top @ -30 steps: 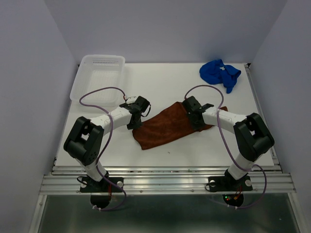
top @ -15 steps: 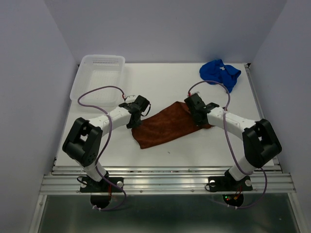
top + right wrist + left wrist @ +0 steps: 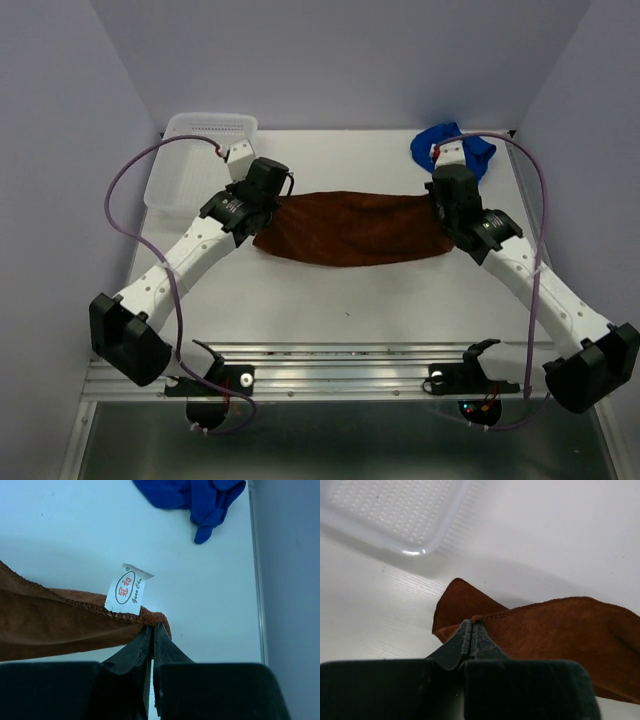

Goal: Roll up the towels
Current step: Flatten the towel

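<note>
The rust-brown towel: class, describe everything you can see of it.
The rust-brown towel is soft, fuzzy cloth with a stitched hem and a white tag printed in red near one corner. It is spread wide, sagging in the middle, pinched at one top corner by the left hand and at the other by the right hand.

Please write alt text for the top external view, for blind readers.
A rust-brown cloth towel is held stretched over a white table, the robot's left hand shut on one end, the right hand on the other. Behind: a crumpled royal blue towel, a white mesh basket.
</note>
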Tool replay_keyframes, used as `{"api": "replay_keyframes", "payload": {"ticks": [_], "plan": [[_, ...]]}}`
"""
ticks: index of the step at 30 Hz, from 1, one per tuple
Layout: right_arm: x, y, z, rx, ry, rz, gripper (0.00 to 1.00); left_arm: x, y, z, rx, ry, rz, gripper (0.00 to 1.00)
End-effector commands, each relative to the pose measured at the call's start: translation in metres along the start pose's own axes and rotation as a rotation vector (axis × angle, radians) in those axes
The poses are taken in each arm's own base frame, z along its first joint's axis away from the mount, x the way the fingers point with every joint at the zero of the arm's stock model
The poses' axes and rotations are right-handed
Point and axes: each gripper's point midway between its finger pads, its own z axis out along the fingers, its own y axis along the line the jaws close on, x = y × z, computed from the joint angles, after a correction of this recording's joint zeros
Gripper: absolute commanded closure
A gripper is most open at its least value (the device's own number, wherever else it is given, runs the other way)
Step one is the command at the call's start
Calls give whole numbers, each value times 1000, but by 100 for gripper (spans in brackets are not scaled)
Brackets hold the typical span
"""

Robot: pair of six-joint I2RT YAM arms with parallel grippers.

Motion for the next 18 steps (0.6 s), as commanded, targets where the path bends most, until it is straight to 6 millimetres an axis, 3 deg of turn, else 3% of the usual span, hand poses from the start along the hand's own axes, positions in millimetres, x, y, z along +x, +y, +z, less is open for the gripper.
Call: {"api": "replay_keyframes", "payload": {"ticks": [1, 7, 8, 12, 18], "plan": [[-54, -38, -41, 48, -191, 32, 99, -51, 26, -38, -65, -136, -41, 100], [-89, -81, -101, 75, -365, 125, 99, -96, 50, -95, -6, -259, -130, 100], [-96, -94, -120, 81, -416, 156, 99, -104, 57, -111, 24, -286, -162, 100], [-100, -118, -166, 49, -511, 215, 99, -122, 67, -155, 170, -349, -216, 100], [-101, -129, -222, -96, -616, 262, 98, -135, 59, -222, 501, -417, -243, 100]]}}
